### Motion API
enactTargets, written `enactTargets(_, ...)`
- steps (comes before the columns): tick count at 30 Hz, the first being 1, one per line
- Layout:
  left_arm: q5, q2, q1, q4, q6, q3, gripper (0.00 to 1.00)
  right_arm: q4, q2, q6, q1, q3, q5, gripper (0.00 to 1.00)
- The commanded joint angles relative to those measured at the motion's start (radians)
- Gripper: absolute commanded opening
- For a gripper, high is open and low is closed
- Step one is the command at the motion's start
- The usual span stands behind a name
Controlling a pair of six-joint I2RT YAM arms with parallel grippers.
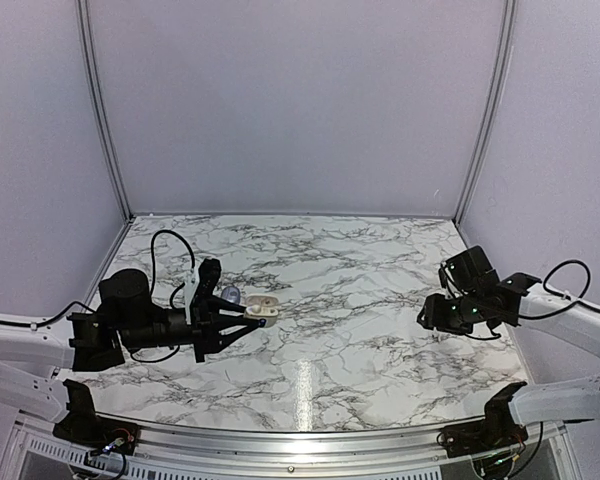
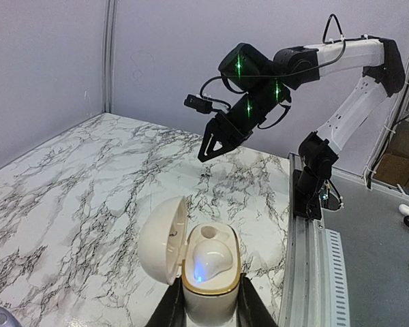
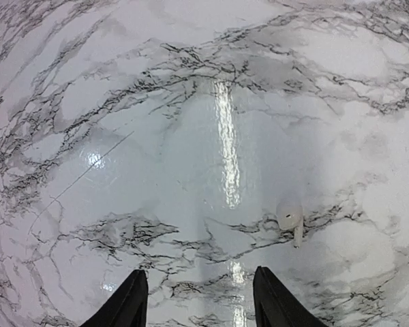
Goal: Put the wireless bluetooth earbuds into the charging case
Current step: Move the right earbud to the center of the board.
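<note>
Left of the charging case (image 2: pixel 206 291), the left end effector (image 2: pixel 211 310) reaches in high over the marble counter (image 1: pixel 370 300). It pinches the case's cream base between its two black fingers (image 2: pixel 169 310), one on each side. A small bluish-grey rounded object (image 1: pixel 230 294) lies on the counter just left of the case. The case has its opening facing up and its lid (image 2: pixel 162 240) swung fully open beside the body. Inside the case the docked earbud (image 2: pixel 211 259), white and glossy, sits in the nearer well with a blue glow at its lower edge. The well (image 2: pixel 209 233) behind it shows as an open round hollow. Well to the right of the case, the right end effector (image 3: pixel 199 297) hangs above the counter with its fingers spread and nothing between them. The loose earbud (image 3: pixel 290 216), white with a short stem, lies on the counter beneath it, just ahead of one fingertip and well apart from the case.
</note>
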Motion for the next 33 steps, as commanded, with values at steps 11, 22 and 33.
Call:
enactTargets(11,0.015,-0.001,0.011,0.061,-0.02,-0.021,0.0,0.013,0.076,0.087,-0.06,-0.036,0.111,0.71)
enactTargets(22,0.01,0.0,0.012,0.062,-0.024,-0.023,0.0,0.057,0.169,0.041,-0.08,-0.014,0.16,0.64)
enactTargets(33,0.007,-0.008,0.014,0.062,-0.025,-0.029,0.0,0.116,0.241,0.012,-0.096,-0.02,0.176,0.57)
